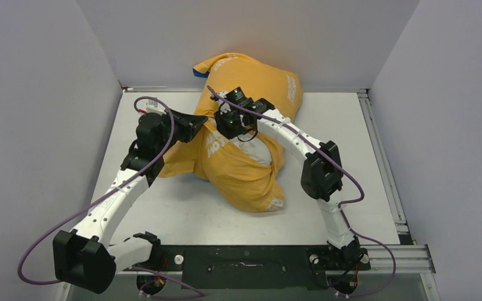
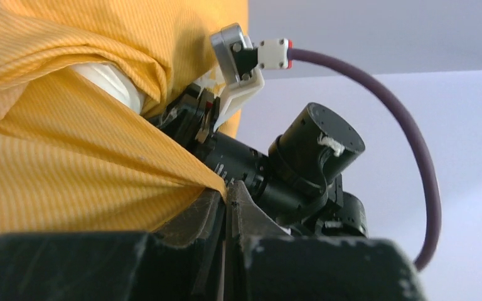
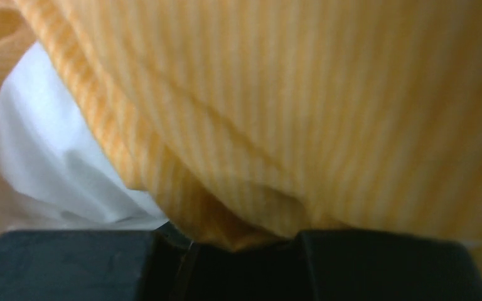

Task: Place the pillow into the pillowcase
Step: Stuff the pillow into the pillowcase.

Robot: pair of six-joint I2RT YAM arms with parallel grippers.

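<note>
The orange-yellow pillowcase (image 1: 245, 179) lies bunched in the middle of the table, with a blue corner (image 1: 199, 72) showing at the back. The white pillow (image 1: 261, 151) shows through its opening, partly inside. My left gripper (image 1: 202, 123) is shut on the pillowcase's edge; in the left wrist view the fabric (image 2: 69, 157) runs taut into the closed left gripper (image 2: 231, 191), with the pillow (image 2: 110, 81) behind. My right gripper (image 1: 231, 133) points down at the opening. In the right wrist view a fold of the pillowcase (image 3: 276, 125) is pinched in the right gripper (image 3: 238, 241), beside the pillow (image 3: 50, 163).
White walls close the table (image 1: 182, 213) in on the left, back and right. A metal rail (image 1: 383, 163) runs along the right edge. Purple cables loop off both arms. The right arm's wrist (image 2: 301, 163) sits very near my left gripper.
</note>
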